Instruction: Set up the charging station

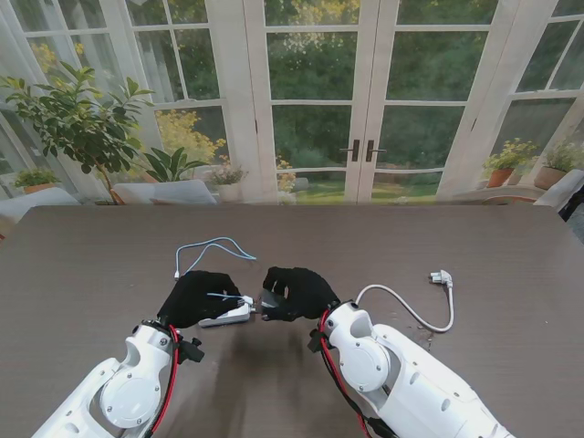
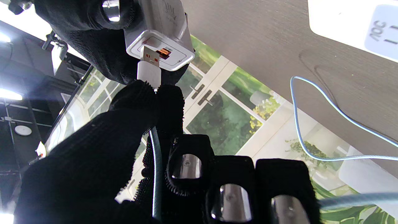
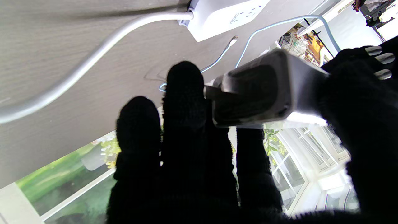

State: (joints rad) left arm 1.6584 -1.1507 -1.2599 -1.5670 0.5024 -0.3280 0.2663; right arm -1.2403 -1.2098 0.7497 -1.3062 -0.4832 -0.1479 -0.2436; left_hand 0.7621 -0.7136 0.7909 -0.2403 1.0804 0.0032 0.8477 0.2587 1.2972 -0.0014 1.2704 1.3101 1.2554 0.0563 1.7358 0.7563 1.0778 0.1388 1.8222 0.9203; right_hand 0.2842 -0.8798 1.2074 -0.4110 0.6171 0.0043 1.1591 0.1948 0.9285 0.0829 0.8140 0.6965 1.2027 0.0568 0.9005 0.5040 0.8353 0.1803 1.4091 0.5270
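Note:
My right hand (image 1: 297, 292) is shut on a white charger adapter (image 2: 158, 40), also seen from behind in the right wrist view as a grey block (image 3: 261, 93). My left hand (image 1: 199, 297) pinches the white USB plug (image 2: 149, 73) of the blue cable (image 1: 214, 246) between thumb and forefinger. The plug's metal tip sits just in front of the adapter's orange port, not in it. Both hands meet over the middle of the table. A white power strip (image 1: 226, 317) lies on the table just under them.
The strip's white cord (image 1: 411, 310) curls to the right and ends in a plug (image 1: 442, 276) lying on the table. The blue cable loops away from me, its free end (image 3: 231, 40) resting on the dark wooden table (image 1: 91, 265).

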